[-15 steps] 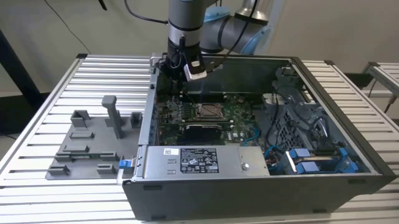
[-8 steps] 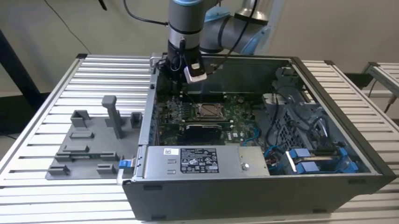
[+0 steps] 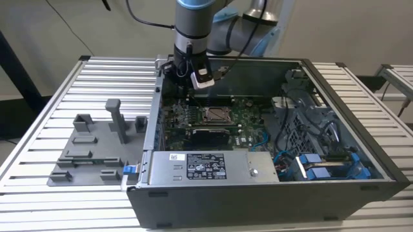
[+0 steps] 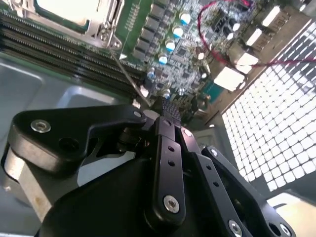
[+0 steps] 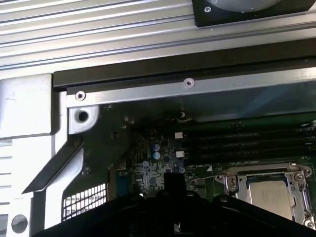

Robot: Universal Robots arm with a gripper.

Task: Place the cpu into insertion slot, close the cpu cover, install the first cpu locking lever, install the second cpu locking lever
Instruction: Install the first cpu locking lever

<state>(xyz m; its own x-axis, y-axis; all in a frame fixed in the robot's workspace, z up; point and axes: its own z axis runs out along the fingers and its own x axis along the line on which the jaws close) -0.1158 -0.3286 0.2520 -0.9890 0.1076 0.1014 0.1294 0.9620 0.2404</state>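
The cpu (image 5: 269,195) is seen seated in the insertion slot (image 3: 216,115) under the lowered cpu cover (image 5: 256,174); the gripper (image 4: 168,107), fingers pressed together, is held far-left of it in the exterior view, beside a thin locking lever (image 4: 129,74); a lever step is judged in hand; exact contact is called for.

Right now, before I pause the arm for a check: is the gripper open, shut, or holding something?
Gripper: shut, fingertips together in the second wrist view, with nothing visible between them, above the green circuit board.
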